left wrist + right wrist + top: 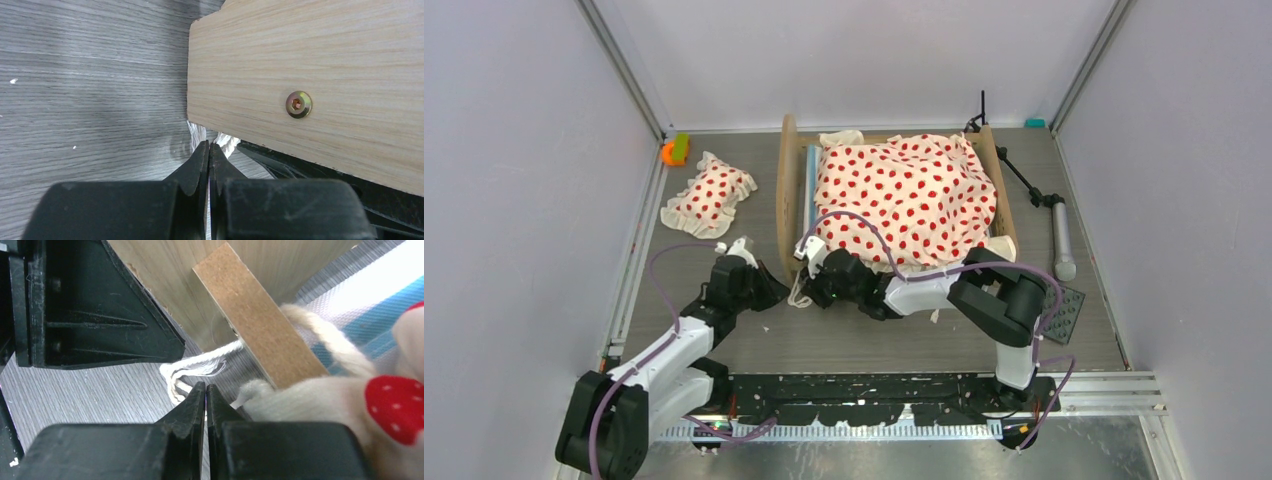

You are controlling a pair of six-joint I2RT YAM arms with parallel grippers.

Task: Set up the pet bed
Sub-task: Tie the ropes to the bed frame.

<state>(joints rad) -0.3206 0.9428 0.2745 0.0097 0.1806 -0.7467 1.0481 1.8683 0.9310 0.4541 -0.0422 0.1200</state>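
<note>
Left fingers (197,167), right fingers (195,407) pressed together; tips beside white cord (200,362) at pet bed (787,200); grip unclear.

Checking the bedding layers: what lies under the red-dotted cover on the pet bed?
A blue-white striped mattress shows at the left edge of the cover in the top view, inside the wooden frame. The rest of it is covered; whether anything else lies beneath cannot be seen.

You're looking into a robotics lab test cell.
Plain white panel walls (524,150) box the workspace in on three sides, joined by bare aluminium posts (624,65). Your left arm (674,345) and right arm (994,300) stand on a black mounting rail (874,385) at the edge of a grey wood-grain table (864,340), with their purple cables (656,262) exposed.
</note>
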